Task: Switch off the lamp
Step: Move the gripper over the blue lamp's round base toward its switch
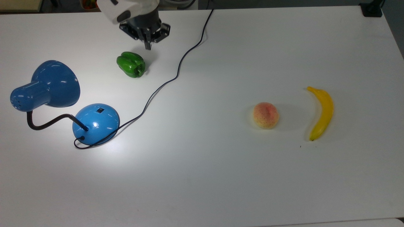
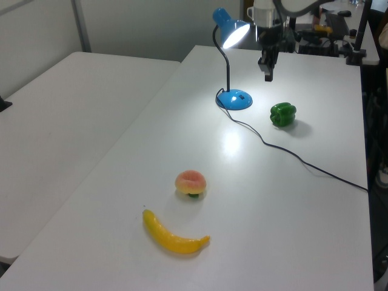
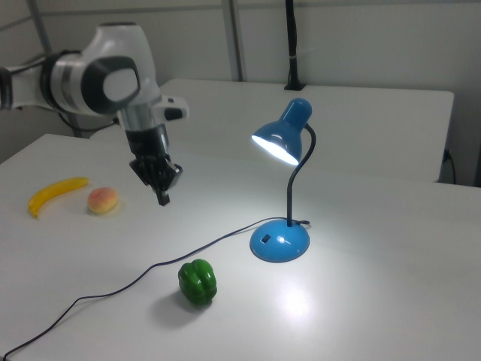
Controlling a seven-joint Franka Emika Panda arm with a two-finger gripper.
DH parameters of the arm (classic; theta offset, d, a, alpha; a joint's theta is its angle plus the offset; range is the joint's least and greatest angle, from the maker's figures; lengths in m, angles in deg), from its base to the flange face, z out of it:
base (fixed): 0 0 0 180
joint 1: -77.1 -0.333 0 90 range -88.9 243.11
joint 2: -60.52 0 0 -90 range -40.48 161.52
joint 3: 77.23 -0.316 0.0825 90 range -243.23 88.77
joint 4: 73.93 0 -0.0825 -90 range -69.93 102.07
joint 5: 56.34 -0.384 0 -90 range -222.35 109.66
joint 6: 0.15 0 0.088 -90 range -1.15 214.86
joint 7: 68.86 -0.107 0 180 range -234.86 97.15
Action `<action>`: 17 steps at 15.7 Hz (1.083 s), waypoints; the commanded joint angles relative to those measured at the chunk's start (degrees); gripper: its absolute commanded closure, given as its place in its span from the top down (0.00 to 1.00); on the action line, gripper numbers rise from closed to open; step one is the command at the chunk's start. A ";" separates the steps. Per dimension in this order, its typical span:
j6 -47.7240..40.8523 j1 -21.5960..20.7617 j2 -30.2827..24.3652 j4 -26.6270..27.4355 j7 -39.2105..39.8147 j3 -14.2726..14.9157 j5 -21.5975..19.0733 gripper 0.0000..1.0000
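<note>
The blue lamp stands at the top view's left, its bell shade (image 1: 53, 83) on a black gooseneck above the round base (image 1: 96, 123). A small black switch (image 1: 100, 110) sits on the dome of the base. The lamp is lit: the shade (image 3: 282, 139) glows and a bright patch lies on the table beside the base (image 3: 279, 242). My gripper (image 1: 147, 46) hangs above the table near the far edge, just beyond the green pepper (image 1: 131, 64) and well away from the base. Its fingers point down and are shut with nothing in them.
The lamp's black cord (image 1: 176, 69) snakes from the base to the far table edge, passing just to the top view's right of the gripper. A peach (image 1: 266, 115) and a banana (image 1: 322, 112) lie at the top view's right. White table (image 1: 202, 176).
</note>
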 commanded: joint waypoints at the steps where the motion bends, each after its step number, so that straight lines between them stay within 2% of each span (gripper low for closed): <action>1: 9.07 2.31 2.47 4.77 -3.97 0.28 0.72 0.00; 6: 19.89 4.96 7.30 7.94 -7.13 0.37 1.51 0.00; 12: 30.00 9.35 11.08 7.77 -9.16 0.37 3.18 0.00; 17: 38.35 11.28 13.37 7.33 -9.08 0.46 4.32 0.00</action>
